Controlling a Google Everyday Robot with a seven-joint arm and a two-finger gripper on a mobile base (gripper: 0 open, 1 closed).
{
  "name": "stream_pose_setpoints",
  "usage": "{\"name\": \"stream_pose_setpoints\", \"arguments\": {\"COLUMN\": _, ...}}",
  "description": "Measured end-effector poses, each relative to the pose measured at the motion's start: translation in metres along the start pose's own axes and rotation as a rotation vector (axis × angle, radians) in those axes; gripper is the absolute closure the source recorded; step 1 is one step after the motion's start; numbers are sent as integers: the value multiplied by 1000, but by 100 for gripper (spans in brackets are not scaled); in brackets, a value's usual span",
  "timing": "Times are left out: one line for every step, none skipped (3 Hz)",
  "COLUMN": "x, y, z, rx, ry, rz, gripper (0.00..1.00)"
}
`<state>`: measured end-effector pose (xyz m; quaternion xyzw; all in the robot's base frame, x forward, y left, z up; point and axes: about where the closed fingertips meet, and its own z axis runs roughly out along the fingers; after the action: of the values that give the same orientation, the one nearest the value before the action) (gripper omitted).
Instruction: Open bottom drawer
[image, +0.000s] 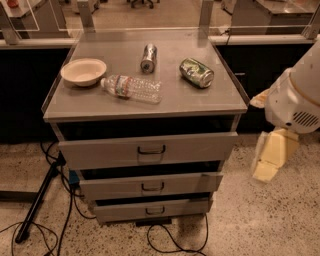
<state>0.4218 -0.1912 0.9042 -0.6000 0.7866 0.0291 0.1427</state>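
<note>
Bottom drawer (120, 212): lowest & narrowest of 3 grey fronts on the cabinet's near face, right down by the speckled floor (260, 220). It has a small dark loop handle (155, 210) at centre. There's a dark strip of shadow btwn its top edge & the mid drawer (110, 189) above; no tray interior visible. The top drawer (100, 150) is the widest & tallest, also w/ a dark gap above it.

My gripper (267, 160) is off to the right of the cabinet, hanging below my white arm housing (297, 100), approx level w/ the top & mid fronts. It's not touching the cabinet, well apart from the bottom handle & holding nothing. It's fully open.

On the cabinet top (210, 102):
- Cream bowl (83, 71) sits upright, far left.
- Clear water bottle (132, 88) lies on its side just right of the bowl, cap end nr the bowl's rim.
- Silver can (148, 57) lies on its side, further back, centre.
- Green can (196, 72) lies on its side, to the right.

Black cables (172, 242) loop on the floor in front of & left of the cabinet, w/ a black pole (37, 200) slanting beside the left side.
</note>
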Motion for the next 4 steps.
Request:
{"name": "stream_pose_setpoints", "arguments": {"x": 4, "y": 12, "z": 34, "rx": -65, "ry": 4, "rz": 30, "gripper": 0}}
{"name": "stream_pose_setpoints", "arguments": {"x": 5, "y": 13, "z": 35, "rx": -67, "ry": 5, "rz": 31, "gripper": 0}}
{"name": "stream_pose_setpoints", "arguments": {"x": 10, "y": 27, "z": 53, "rx": -121, "ry": -14, "rz": 48, "gripper": 0}}
{"name": "stream_pose_setpoints", "arguments": {"x": 10, "y": 43, "z": 94, "rx": -173, "ry": -7, "rz": 37, "gripper": 0}}
